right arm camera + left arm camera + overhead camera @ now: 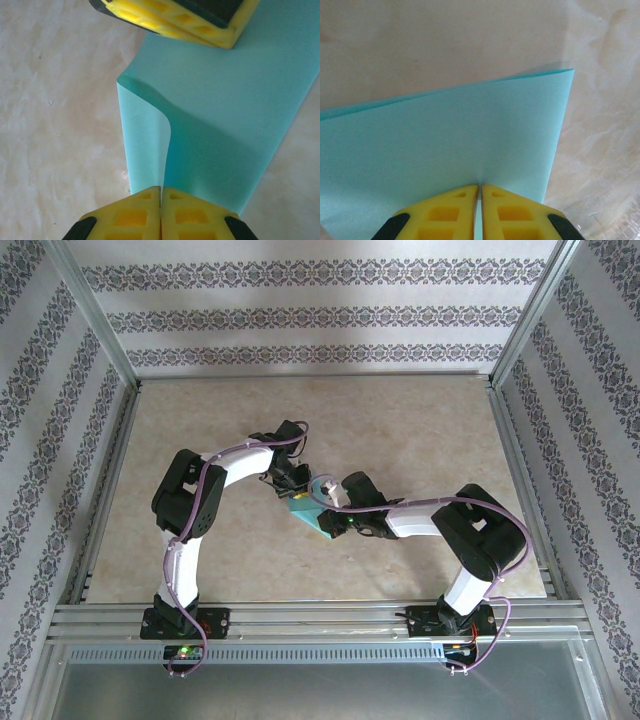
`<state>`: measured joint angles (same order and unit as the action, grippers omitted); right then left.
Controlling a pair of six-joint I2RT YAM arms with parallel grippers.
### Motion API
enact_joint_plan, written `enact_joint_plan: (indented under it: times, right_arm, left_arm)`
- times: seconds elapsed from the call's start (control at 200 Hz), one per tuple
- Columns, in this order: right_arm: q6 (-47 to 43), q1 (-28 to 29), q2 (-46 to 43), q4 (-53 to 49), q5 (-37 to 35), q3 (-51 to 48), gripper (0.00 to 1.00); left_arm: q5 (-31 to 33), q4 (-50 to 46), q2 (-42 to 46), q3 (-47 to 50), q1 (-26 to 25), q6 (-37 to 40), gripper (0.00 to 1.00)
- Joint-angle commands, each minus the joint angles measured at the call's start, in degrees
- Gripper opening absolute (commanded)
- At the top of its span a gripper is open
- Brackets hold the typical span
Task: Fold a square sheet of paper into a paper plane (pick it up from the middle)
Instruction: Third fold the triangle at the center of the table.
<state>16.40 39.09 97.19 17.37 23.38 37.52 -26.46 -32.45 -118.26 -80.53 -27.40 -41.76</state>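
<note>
centrally on beige tabletop (400,430), left gripper (479,187) and right gripper (161,189) each clamp thin teal paper sheet (445,135), fingers pressed together.

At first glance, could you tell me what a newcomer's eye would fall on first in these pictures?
The teal sheet of paper stands out at the middle of the beige table, where both arms meet. The left gripper is shut on the face of it, in from the edges, and the right gripper is shut on an edge of it. In the right wrist view the sheet curls over into a loose fold beside the right gripper.
</note>
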Motion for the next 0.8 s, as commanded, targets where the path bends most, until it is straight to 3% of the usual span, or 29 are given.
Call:
enact_joint_plan:
  times: [0.0,0.795]
  right_arm:
    - [0.3,-0.8,-0.4,-1.2,-1.2,1.6,0.08]
    - [1.4,-1.0,1.8,-5.8,-1.8,4.1,0.11]
  left_arm:
    - [2.0,-3.7,-2.9,0.3,-1.1,1.4,0.12]
    - [1.7,-3.8,-3.3,0.3,-1.3,1.8,0.12]
